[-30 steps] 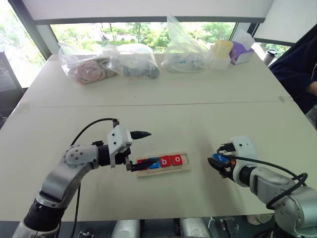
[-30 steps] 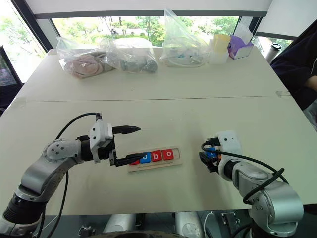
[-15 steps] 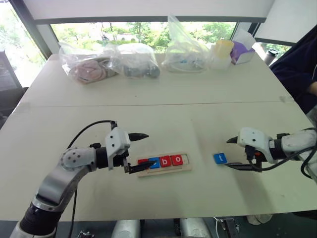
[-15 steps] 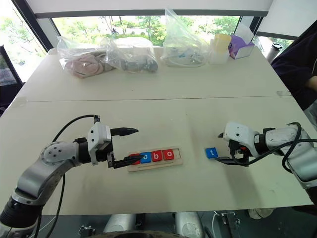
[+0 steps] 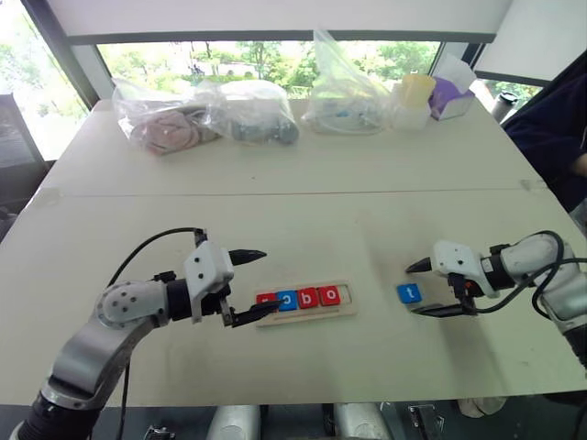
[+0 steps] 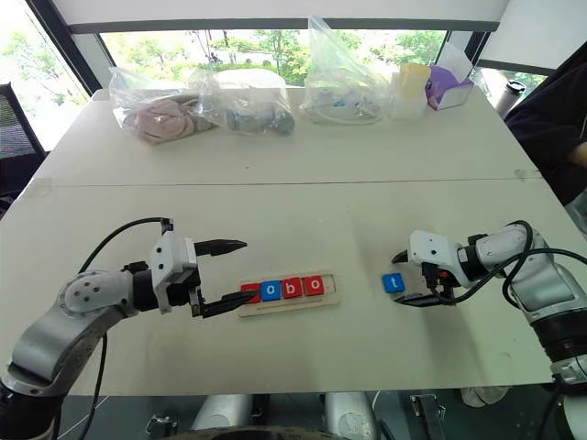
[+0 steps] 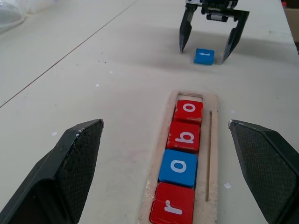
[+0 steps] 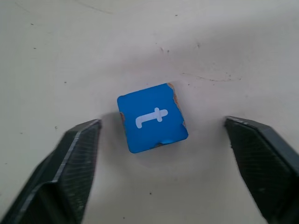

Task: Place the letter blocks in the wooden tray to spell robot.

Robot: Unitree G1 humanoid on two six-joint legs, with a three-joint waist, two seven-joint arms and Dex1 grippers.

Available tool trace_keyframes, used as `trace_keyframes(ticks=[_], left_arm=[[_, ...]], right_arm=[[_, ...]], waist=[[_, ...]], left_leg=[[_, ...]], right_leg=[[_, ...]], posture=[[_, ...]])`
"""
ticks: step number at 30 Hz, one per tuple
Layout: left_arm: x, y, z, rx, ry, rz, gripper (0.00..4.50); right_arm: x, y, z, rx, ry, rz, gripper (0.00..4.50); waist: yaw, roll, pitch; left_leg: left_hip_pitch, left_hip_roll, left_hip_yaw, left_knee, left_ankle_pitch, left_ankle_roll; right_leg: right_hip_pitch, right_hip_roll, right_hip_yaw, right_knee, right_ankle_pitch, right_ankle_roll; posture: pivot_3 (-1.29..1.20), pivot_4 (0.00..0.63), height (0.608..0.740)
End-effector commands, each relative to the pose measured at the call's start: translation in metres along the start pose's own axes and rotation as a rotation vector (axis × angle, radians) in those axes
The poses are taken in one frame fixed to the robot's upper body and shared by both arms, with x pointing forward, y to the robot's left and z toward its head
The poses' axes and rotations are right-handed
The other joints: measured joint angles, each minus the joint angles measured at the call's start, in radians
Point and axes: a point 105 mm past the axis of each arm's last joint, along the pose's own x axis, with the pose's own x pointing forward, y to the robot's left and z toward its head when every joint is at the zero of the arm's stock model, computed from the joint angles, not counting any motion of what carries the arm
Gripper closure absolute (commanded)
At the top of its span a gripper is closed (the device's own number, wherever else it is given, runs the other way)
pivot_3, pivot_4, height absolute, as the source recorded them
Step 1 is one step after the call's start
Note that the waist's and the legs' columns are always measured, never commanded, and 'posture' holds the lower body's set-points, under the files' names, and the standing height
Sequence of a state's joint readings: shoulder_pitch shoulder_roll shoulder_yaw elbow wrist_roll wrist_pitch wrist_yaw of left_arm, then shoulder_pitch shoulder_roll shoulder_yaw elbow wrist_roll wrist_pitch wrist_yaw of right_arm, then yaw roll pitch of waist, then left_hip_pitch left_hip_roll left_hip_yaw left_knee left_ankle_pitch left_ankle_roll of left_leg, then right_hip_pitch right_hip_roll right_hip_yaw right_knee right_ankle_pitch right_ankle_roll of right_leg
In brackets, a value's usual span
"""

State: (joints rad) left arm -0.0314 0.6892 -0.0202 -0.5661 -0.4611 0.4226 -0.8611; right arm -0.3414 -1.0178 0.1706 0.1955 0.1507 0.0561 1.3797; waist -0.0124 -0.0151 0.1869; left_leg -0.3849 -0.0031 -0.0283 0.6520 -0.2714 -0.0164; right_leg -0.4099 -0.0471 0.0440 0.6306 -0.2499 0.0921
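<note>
Wooden tray [image 5: 347, 312] lying on the white table [image 5: 293, 220], its long axis running left to right. Its recessed slot holds four letter blocks in a touching row: red r [image 7: 172, 210], blue o [image 7: 178, 166], red b [image 7: 184, 136] and red o [image 7: 189, 111]; the slot's right end, beyond the last red block, is bare wood. The fifth block, the blue t [image 5: 409, 293], lies flat on the table to the right of the tray, well apart from it.

Left gripper [image 5: 249, 286] hovers at the tray's left end, jaws spread wide and holding nothing; its lower finger reaches to the r block. Right gripper [image 5: 424, 288] sits just right of the blue t, jaws apart with one finger on either side of the block, neither touching it.

Along the table's far edge: three clear plastic bags [image 5: 248, 110] with indistinct contents, a lidded yellow-topped tub [image 5: 410, 99], and a purple tissue box [image 5: 449, 94].
</note>
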Motion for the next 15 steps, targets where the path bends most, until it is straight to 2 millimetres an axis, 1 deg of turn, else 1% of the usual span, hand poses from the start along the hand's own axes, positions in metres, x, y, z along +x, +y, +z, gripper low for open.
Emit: trace_keyframes(ticks=[1, 3, 4, 5, 8, 9, 12, 15], left_arm=[[-0.004, -0.002, 0.010, 0.033, -0.016, 0.003, 0.00], [-0.004, -0.001, 0.010, 0.033, -0.015, 0.004, 0.00], [-0.004, -0.001, 0.010, 0.033, -0.014, 0.004, 0.00], [-0.004, -0.001, 0.010, 0.033, -0.014, 0.005, 0.00], [-0.003, -0.001, 0.010, 0.033, -0.013, 0.002, 0.00], [-0.003, -0.001, 0.010, 0.032, -0.014, 0.002, 0.00], [-0.002, -0.001, 0.011, 0.030, -0.018, -0.002, 0.00], [0.000, -0.001, 0.011, 0.030, -0.021, -0.004, 0.00]], right_arm=[[0.003, 0.001, -0.004, -0.021, 0.007, 0.002, 1.94], [0.003, 0.000, -0.003, -0.029, 0.000, -0.008, 2.97], [0.003, -0.001, 0.001, -0.042, -0.012, -0.019, 3.39], [0.004, -0.004, 0.006, -0.054, -0.025, -0.036, 3.38], [0.005, -0.010, 0.030, -0.104, -0.090, -0.059, 3.38], [0.006, -0.009, 0.041, -0.126, -0.117, -0.052, 3.38], [0.012, -0.003, 0.066, -0.168, -0.164, 0.005, 3.38], [0.020, 0.000, 0.077, -0.181, -0.175, 0.039, 3.38]], waist=[[0.000, 0.000, 0.000], [0.000, 0.000, 0.000], [0.000, 0.000, 0.000], [0.000, 0.000, 0.000], [-0.004, 0.000, 0.000], [-0.005, 0.000, 0.000], [-0.005, 0.001, 0.001], [-0.001, 0.001, 0.001]], left_leg=[[0.000, 0.000, 0.000, 0.000, 0.000, 0.000], [0.001, 0.000, 0.000, 0.000, 0.000, 0.000], [0.001, 0.000, 0.000, 0.000, 0.000, 0.000], [0.002, 0.000, 0.000, 0.000, 0.000, 0.000], [0.005, 0.000, 0.000, 0.000, 0.000, 0.000], [0.006, 0.000, 0.001, -0.001, 0.000, 0.000], [0.008, 0.001, 0.002, -0.002, 0.000, 0.000], [0.007, 0.001, 0.002, -0.002, 0.000, 0.000]], right_leg=[[0.000, 0.000, 0.000, 0.000, 0.000, 0.000], [0.001, 0.000, 0.000, 0.000, 0.000, 0.000], [0.001, 0.000, 0.000, 0.000, 0.000, 0.000], [0.002, 0.000, 0.000, 0.000, 0.000, 0.000], [0.004, 0.000, 0.000, 0.000, 0.000, -0.001], [0.005, 0.000, 0.001, 0.000, 0.000, -0.001], [0.004, 0.001, 0.002, 0.001, 0.000, -0.001], [0.004, 0.001, 0.002, 0.001, 0.000, 0.000]], posture=[[0.00, 0.150, 0.740], [0.00, 0.150, 0.740], [0.00, 0.150, 0.740], [0.00, 0.150, 0.740], [0.00, 0.150, 0.740], [0.00, 0.150, 0.740], [0.00, 0.150, 0.740], [0.00, 0.150, 0.740]])
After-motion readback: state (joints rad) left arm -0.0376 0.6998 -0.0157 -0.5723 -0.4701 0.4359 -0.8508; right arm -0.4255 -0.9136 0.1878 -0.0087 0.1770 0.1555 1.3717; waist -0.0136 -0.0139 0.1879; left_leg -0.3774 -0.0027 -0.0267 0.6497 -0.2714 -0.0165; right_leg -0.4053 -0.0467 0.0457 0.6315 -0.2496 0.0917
